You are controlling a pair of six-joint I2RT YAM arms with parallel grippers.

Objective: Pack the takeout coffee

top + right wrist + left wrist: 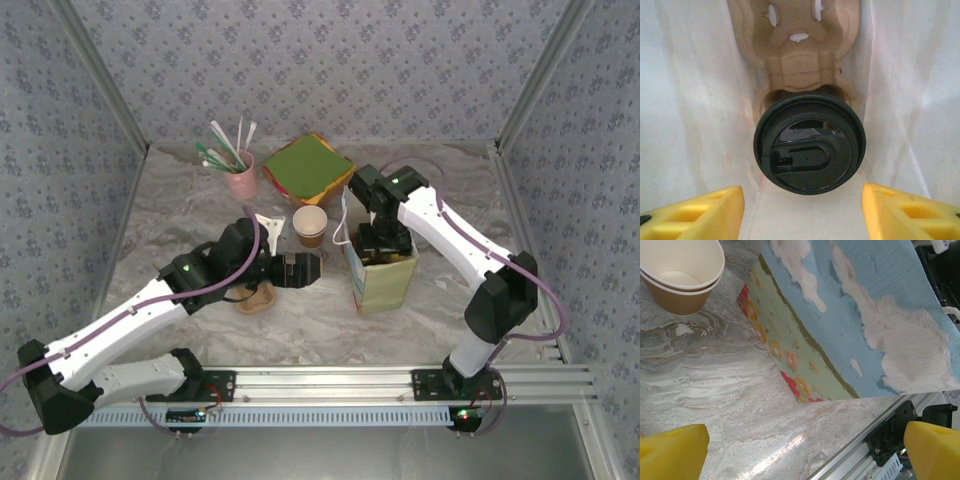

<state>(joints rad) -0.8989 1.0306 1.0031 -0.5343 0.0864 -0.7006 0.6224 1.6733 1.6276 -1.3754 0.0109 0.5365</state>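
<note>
The takeout coffee point(809, 150), seen from above as a round black lid, sits in a socket of the brown cardboard carrier point(795, 50) at the bottom of the paper bag point(685, 100). My right gripper point(802, 215) hangs inside the bag above the lid. It is open, with its yellow fingers point(705, 212) apart and clear of the lid. In the top view the right gripper point(384, 240) reaches down into the mouth of the printed bag point(385, 285). My left gripper point(312, 270) is held up high beside the bag's left side point(865, 325), open and empty point(805, 450).
A lidless brown cup point(310, 226) with a white inside stands just left of the bag point(682, 275). At the back are a pink cup of stirrers point(240, 178) and a green and orange pad point(308, 165). A brown cardboard piece point(258, 297) lies under the left arm. An aluminium rail point(330, 380) runs along the near edge.
</note>
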